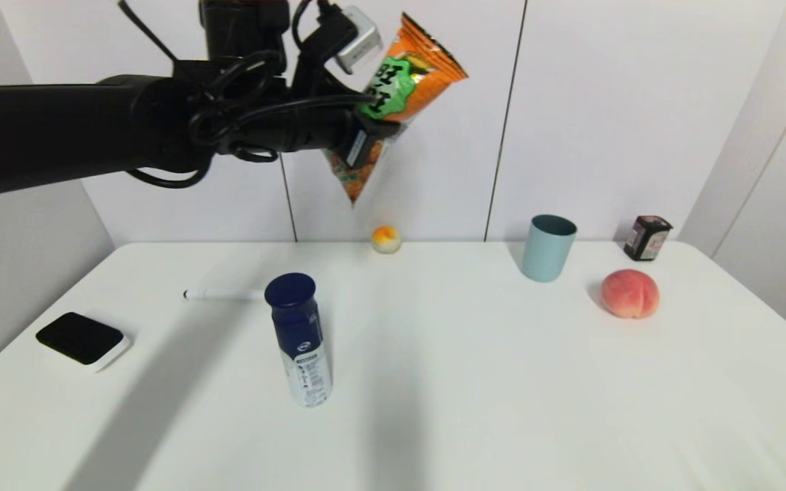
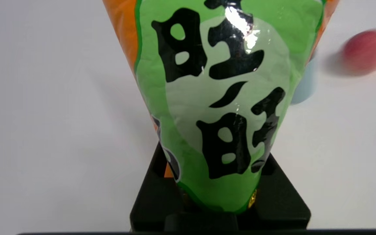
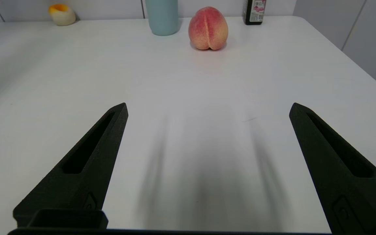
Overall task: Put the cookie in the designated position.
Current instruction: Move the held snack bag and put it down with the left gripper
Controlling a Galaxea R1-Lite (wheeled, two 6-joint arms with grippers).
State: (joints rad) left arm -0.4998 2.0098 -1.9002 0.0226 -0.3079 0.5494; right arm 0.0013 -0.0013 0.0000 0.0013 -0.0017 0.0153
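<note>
The right gripper [image 3: 207,111], its two black fingers [image 3: 86,163] spread wide, hangs low over the bare white table [image 3: 77,81], well short of the peach [image 3: 208,28], which has a pale blue cup [image 3: 162,16] just beside it, a dark jar [image 3: 256,12] behind it, and a small orange-white ball [image 3: 62,13] well off past the cup.

The left arm [image 1: 59,140] reaches in from 9 o'clock of the head view, stretched nearly level and high above the table, cables looped around its wrist [image 1: 243,119]. Its left gripper [image 1: 372,133] sits toward 12 o'clock, fingers clamped on the cookie [image 1: 403,88] — the orange bag hangs tilted in the air, gripped across its middle. In the left wrist view the black fingers [image 2: 155,192] pinch the bag from both sides. The right gripper [image 3: 207,111] hovers low over the table, its two fingers [image 3: 86,163] spread wide apart — holding nothing.
</note>
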